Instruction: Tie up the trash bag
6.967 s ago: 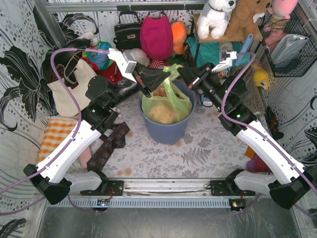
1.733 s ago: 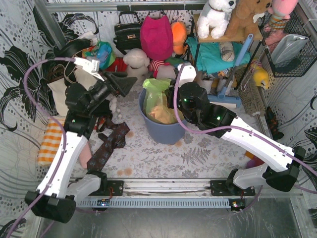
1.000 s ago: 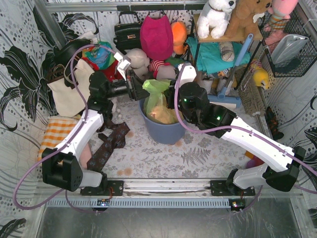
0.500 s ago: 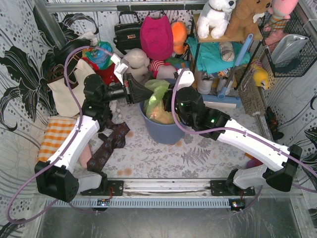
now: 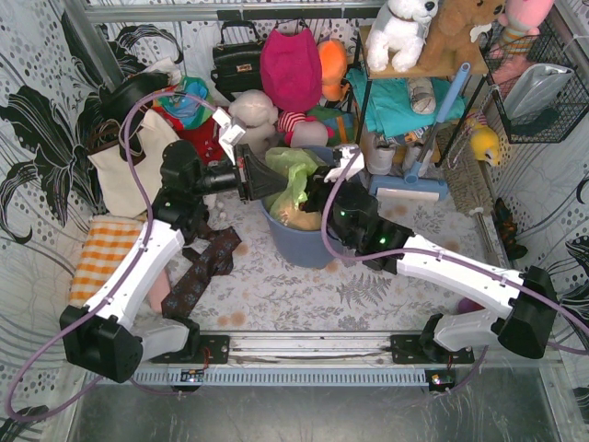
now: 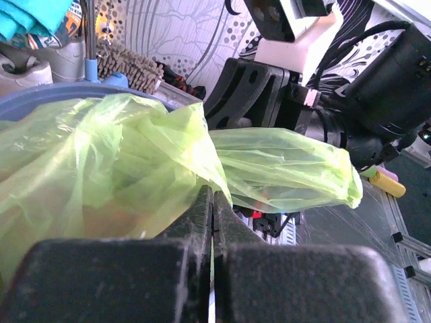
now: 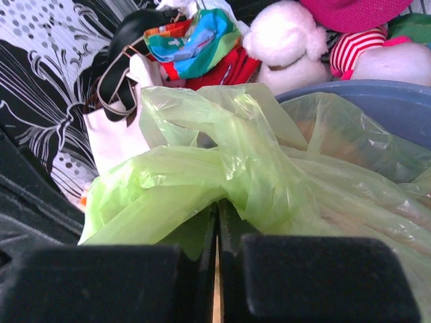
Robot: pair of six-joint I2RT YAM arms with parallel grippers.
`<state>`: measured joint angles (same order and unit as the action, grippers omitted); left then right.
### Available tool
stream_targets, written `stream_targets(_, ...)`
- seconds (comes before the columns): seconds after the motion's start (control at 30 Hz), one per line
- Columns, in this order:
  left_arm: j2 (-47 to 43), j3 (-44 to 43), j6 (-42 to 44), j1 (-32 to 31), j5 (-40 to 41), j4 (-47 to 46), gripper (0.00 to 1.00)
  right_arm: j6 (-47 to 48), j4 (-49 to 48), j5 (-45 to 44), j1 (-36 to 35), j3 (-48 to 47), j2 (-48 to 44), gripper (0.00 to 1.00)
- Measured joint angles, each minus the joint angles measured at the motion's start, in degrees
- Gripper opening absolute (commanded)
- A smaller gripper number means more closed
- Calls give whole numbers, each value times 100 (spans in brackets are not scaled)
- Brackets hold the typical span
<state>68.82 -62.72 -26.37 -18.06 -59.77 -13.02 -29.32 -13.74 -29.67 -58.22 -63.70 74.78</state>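
The trash bag [image 5: 296, 175] sits in the blue bin [image 5: 308, 247], with the left gripper [image 6: 212, 205] and right gripper [image 7: 217, 222] each pinched tight on a flap of its mouth, apparently to cross them into a knot.

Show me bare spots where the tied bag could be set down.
Widest free patch: flowered cloth between the blue bin holding the trash bag, the dark patterned cloth and the front rail. A smaller patch lies between the right arm and the brush. Crowded: the back, with plush toys, and the tote bag side.
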Motion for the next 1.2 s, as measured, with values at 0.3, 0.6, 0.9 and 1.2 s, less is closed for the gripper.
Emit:
stream_targets(0.3,-376,291,291,-295,229,654,0,221,-1871,-125,0,750,-35,0)
stream_targets(0.6,-527,560,313,-417,284,850,0,625,-3740,-107,0,1596,-55,0)
stream_targets(0.9,-586,111,1025,-442,1051,1921,39,935,-5005,-9,0,1904,37,0)
stream_targets(1.2,-1134,-651,1759,-442,2581,2306,62,951,-5101,50,0,1904,37,0)
